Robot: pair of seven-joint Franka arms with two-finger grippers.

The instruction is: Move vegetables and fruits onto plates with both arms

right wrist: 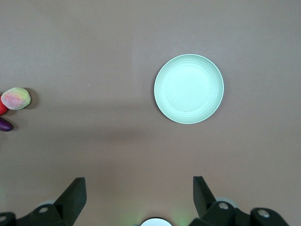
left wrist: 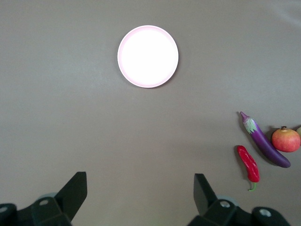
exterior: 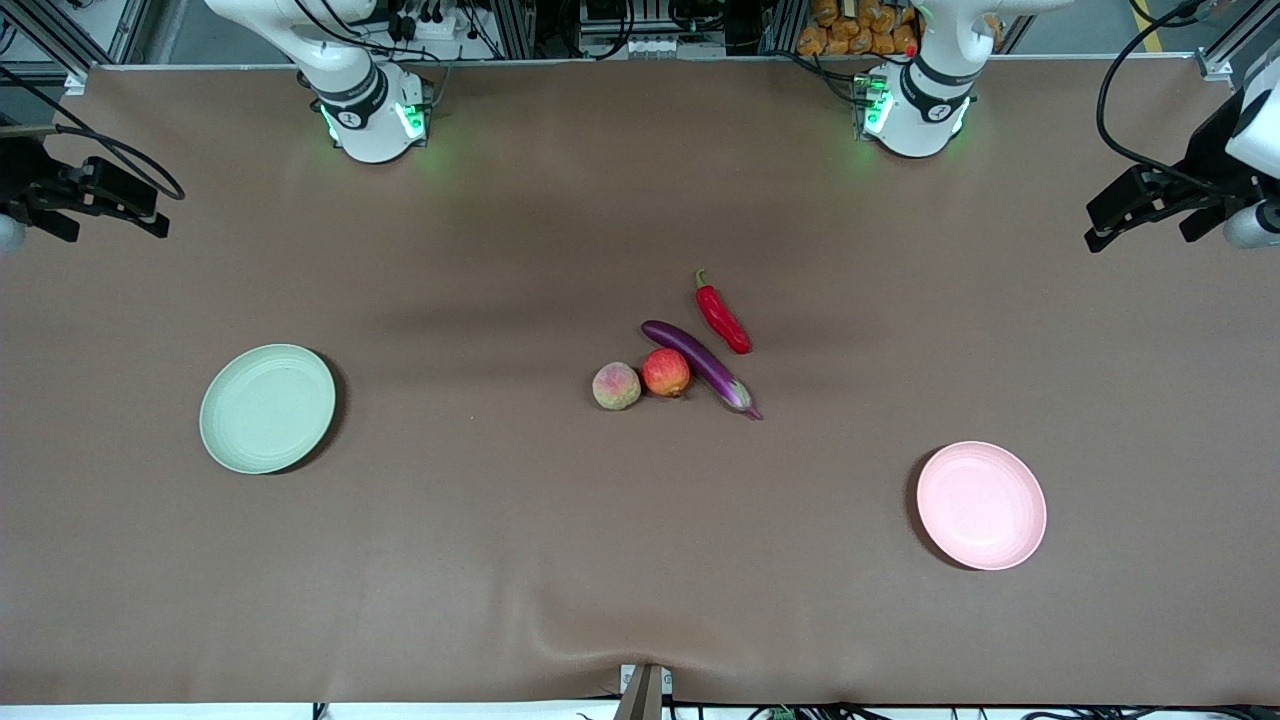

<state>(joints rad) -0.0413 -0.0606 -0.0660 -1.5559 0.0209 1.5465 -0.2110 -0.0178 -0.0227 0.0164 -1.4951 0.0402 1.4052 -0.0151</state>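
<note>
The purple eggplant (exterior: pixel 700 362), red chili (exterior: pixel 722 313), red-orange fruit (exterior: pixel 666 372) and peach (exterior: pixel 616 386) lie clustered at the table's middle. The empty green plate (exterior: pixel 267 408) is toward the right arm's end. The empty pink plate (exterior: pixel 981 505) is toward the left arm's end, nearer the camera. My left gripper (left wrist: pixel 141 188) is open and empty, high over bare table; its view shows the pink plate (left wrist: pixel 147 56), eggplant (left wrist: pixel 265 146), chili (left wrist: pixel 248 163) and red-orange fruit (left wrist: pixel 285 139). My right gripper (right wrist: pixel 139 188) is open and empty, high up; its view shows the green plate (right wrist: pixel 188 89) and peach (right wrist: pixel 16 98).
A brown cloth (exterior: pixel 500 560) covers the whole table. The two green-lit arm bases (exterior: pixel 372 118) (exterior: pixel 915 112) stand along the edge farthest from the camera. Both grippers show as black shapes at the side edges of the front view (exterior: pixel 1092 228) (exterior: pixel 160 222).
</note>
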